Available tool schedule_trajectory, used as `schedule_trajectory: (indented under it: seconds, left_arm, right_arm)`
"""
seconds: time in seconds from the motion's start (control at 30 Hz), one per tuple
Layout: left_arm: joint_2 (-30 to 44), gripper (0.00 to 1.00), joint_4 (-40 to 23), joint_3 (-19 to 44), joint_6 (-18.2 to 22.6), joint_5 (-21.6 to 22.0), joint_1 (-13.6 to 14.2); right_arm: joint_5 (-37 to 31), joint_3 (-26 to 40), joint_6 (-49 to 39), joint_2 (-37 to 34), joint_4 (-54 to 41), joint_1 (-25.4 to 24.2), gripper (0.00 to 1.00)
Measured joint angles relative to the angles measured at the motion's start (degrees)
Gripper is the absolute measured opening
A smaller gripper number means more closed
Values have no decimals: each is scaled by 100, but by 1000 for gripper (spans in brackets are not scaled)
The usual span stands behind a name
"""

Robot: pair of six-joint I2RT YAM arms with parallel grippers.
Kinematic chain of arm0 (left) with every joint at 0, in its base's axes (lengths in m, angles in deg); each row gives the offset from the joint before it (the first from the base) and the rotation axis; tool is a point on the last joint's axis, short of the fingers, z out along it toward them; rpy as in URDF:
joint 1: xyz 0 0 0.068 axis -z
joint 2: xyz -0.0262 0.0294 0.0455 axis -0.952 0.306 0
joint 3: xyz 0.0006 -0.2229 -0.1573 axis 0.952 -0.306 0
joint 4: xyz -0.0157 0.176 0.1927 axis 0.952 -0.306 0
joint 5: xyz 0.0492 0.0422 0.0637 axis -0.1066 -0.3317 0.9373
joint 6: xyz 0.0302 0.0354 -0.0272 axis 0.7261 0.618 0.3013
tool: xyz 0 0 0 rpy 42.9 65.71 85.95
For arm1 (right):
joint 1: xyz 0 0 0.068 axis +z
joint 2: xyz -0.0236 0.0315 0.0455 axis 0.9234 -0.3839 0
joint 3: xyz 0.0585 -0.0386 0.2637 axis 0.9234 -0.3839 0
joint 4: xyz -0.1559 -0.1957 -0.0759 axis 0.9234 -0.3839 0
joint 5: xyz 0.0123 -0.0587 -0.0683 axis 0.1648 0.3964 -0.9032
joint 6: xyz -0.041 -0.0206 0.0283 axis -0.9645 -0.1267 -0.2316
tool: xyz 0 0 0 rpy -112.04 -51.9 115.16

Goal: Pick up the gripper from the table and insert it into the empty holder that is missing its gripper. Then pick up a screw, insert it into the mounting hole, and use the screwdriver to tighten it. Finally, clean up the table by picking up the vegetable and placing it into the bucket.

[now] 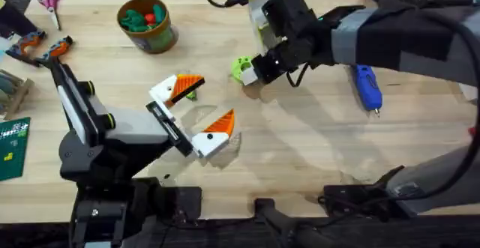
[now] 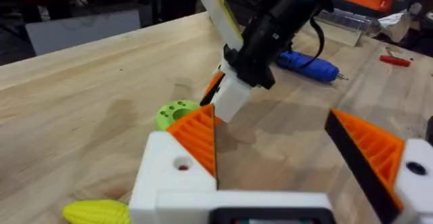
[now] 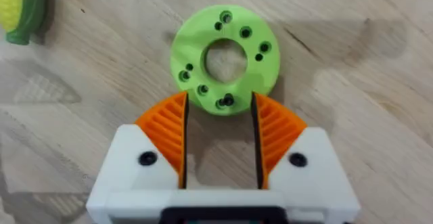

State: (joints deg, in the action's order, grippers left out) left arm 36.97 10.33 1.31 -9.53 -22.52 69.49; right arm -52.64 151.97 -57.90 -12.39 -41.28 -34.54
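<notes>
right gripper over the green ring, left gripper open mid-bench

the right gripper [image 3: 218, 132] reaches in from the right side to the middle of the wooden bench [image 1: 300, 150] and points down at a lime-green ring with holes [image 3: 225, 60]. its two orange-padded fingers [image 3: 166, 132] stand open with a clear gap between them, their tips at the near edge of the ring, one on either side of that edge. it holds nothing that can be seen. from overhead the ring [image 1: 241, 69] peeks out just beside the right gripper [image 1: 259, 70].

the left gripper [image 1: 204, 107] lies low over the bench centre, its white blocks with orange triangular tips spread wide apart and nothing between them. in the left wrist view the same fingers [image 2: 196, 136] frame the right arm beyond, with the ring just past the left finger's tip.

the vegetable [image 2: 97, 212], a small yellow toy corn with a green end, lies on the bench just beside the left gripper's upper finger; overhead only a green bit of it [image 1: 190, 94] shows under the orange tip. the right wrist view catches it [image 3: 24, 7] a short way off from the ring.

the screwdriver [image 1: 367, 87], blue with a thin metal tip, lies on the right part of the bench, partly under the right arm. the bucket [image 1: 147, 25], with green and red pieces inside, stands at the far left part, well apart from both grippers. scissors [image 1: 51, 1] with pink handles lie near the far left corner.
</notes>
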Motion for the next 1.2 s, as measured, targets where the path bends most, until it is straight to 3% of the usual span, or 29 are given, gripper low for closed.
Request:
schedule_trajectory:
  seconds: [0.3, 0.77, 0.8, 0.97, 1.2]
  left_arm:
    - [0, 985, 0, 0, 0, 0, 0]
    - [0, 985, 0, 0, 0, -1, 0]
    - [0, 985, 0, 0, -2, 0, 0]
    - [0, 985, 0, 0, 0, 0, 0]
    - [0, 985, 0, 0, -2, 0, 0]
  right_arm:
    - [-2, 0, 0, -35, 108, 0, 352]
    - [-1, 2, 0, -89, 141, 0, 347]
    - [-42, 15, -2, -105, 152, 0, 268]
    - [-44, 15, -2, -105, 148, 0, 132]
    - [-81, 15, -20, -107, 146, 0, 50]
